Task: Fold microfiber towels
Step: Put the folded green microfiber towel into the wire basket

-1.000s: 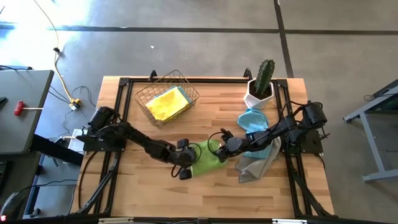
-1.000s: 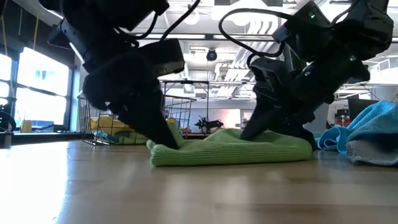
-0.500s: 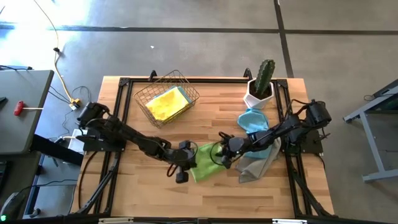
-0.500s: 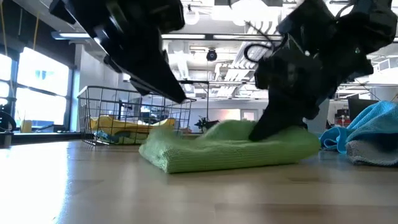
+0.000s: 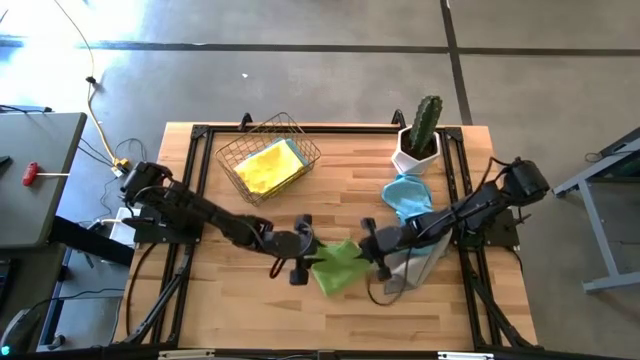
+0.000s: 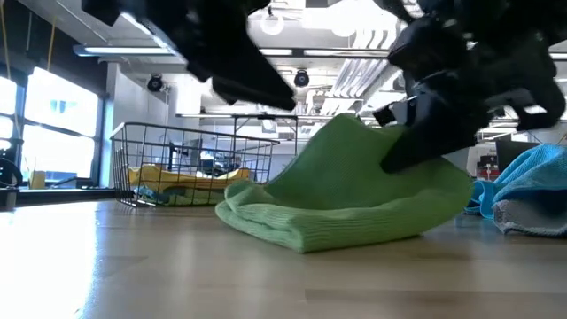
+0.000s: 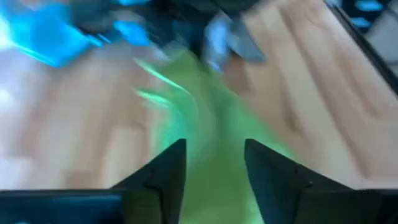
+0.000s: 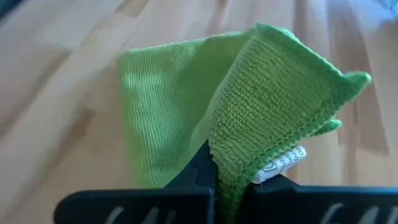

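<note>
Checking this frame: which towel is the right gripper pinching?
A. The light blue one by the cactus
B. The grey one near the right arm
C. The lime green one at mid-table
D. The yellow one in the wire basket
C: the right wrist view shows the right gripper with its fingers shut on a lifted edge of the lime green towel, and the low view shows that towel raised at that side.

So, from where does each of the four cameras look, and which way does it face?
High view: above, straight down on the table; both arms show.
Low view: table height, level across; the arms come from above.
Left wrist view: past the open left hand toward the green towel.
Right wrist view: past the right hand, shut on that towel.
All four share the green towel.
</note>
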`<state>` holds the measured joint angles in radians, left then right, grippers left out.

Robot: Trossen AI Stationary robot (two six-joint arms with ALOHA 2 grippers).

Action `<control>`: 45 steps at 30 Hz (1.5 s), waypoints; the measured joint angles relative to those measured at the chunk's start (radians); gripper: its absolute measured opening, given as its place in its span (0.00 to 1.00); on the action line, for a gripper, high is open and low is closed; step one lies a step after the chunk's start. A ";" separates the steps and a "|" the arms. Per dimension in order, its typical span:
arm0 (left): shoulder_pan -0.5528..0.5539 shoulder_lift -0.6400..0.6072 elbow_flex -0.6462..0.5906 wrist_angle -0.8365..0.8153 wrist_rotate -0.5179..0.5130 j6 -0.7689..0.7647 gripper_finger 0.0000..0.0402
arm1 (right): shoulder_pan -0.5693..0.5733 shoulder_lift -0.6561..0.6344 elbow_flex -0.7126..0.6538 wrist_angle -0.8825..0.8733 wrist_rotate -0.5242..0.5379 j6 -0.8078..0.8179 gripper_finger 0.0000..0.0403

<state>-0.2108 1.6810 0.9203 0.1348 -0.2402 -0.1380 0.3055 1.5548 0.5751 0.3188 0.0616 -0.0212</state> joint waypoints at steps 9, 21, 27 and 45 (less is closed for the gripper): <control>0.075 0.000 0.000 0.104 0.073 -0.072 0.55 | 0.037 -0.003 0.000 -0.003 0.243 -0.355 0.00; 0.139 0.085 -0.001 0.064 0.123 -0.165 0.56 | 0.039 -0.005 0.155 -0.226 0.364 -0.484 0.00; 0.130 0.107 -0.003 0.063 0.247 -0.214 0.56 | 0.036 -0.005 0.213 -0.370 0.411 -0.477 0.00; 0.121 0.181 -0.003 0.150 0.065 -0.218 0.53 | 0.036 -0.005 0.217 -0.349 0.400 -0.343 0.00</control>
<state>-0.0902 1.8618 0.9176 0.2843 -0.1752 -0.3559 0.3412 1.5501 0.7918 -0.0300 0.4618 -0.3637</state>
